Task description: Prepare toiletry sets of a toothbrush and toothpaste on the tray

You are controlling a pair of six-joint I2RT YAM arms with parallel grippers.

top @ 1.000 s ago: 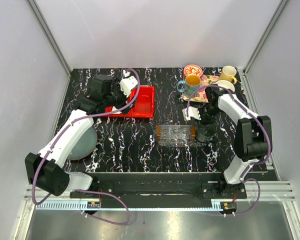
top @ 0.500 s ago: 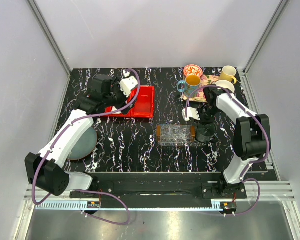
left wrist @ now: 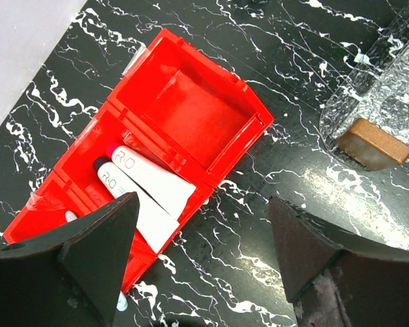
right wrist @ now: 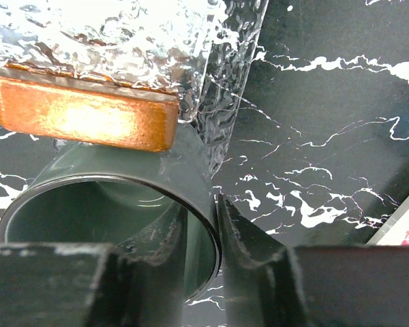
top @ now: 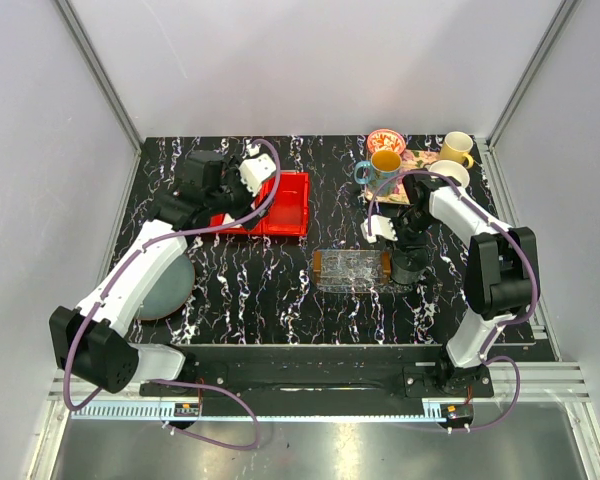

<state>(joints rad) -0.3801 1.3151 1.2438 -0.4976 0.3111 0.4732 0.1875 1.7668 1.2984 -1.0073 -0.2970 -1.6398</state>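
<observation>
On the counter (top: 270, 290) at 10 o'clock, left end effector (left wrist: 203, 204) released over toothpaste (left wrist: 153, 184) in red bin (left wrist: 204, 116). Right end effector (right wrist: 198, 218) straddles cup (right wrist: 191, 160) rim at 3 o'clock of tray (right wrist: 82, 112); grip can't be told.

Toothpaste (left wrist: 153, 180) tails hide behind a finger (left wrist: 88, 259) of the left tool (left wrist: 203, 203); the tray (left wrist: 395, 88) looks cropped

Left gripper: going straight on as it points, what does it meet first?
Likely the near edge of the red bin, beside the toothpaste tubes: the open left gripper centres there. Depth is unclear; it might land on the black table just short of it.
</observation>
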